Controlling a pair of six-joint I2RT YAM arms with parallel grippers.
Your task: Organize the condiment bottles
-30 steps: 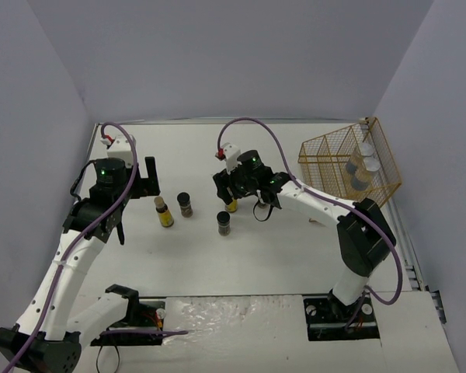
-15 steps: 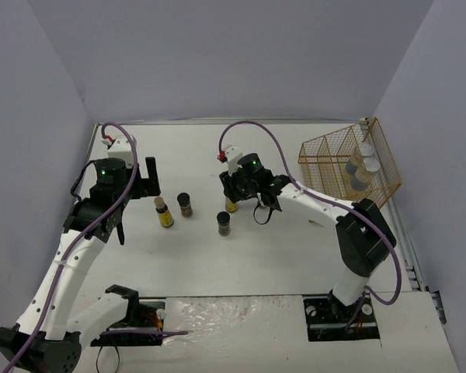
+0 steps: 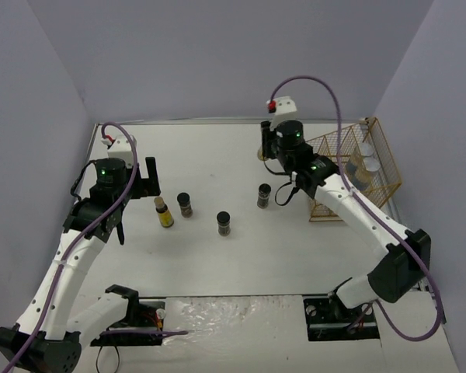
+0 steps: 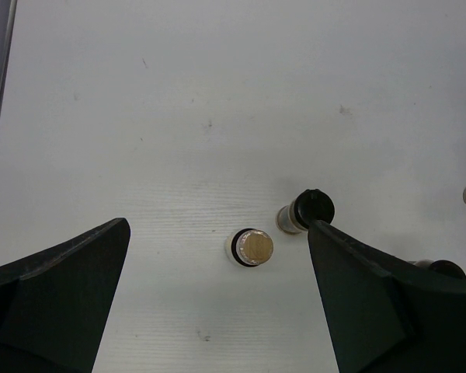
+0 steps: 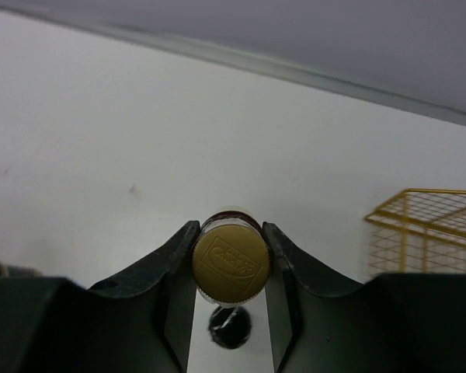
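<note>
At the back right of the table (image 3: 217, 264), your gold wire basket (image 3: 324, 149) was the only container out. It held two wide clear jars with silver lids, the rear clear jar (image 3: 366, 150) and the front clear jar (image 3: 358, 177), both toward its right side. Couldn't tell which compartment exactly. In the top view your right arm (image 3: 338, 198) cut across the basket's near-left corner, so that bit was hidden.

Just left of the basket, your right gripper (image 5: 231, 231) had its jaws pinched on the held yellow jar (image 5: 231, 263), one finger on each side just under the yellow cap. It looked to be up off the table. The nearest dark jar (image 3: 264, 195) stood below it, a bit closer to the arm bases, and in the wrist view its black cap peeked out between the fingers.

The rest stood upright middle-left on the table. There was the other yellow jar (image 3: 164, 212), the left dark jar (image 3: 185, 203) just beside it, and the middle dark jar (image 3: 224, 223) a little apart to the right.

Your left gripper (image 4: 217, 233) hung over that pair with jaws spread wide, gripping nothing. From its wrist camera, the other yellow jar sat between the fingers, and the left dark jar was close to the finger (image 4: 357, 295) on that view's right.
</note>
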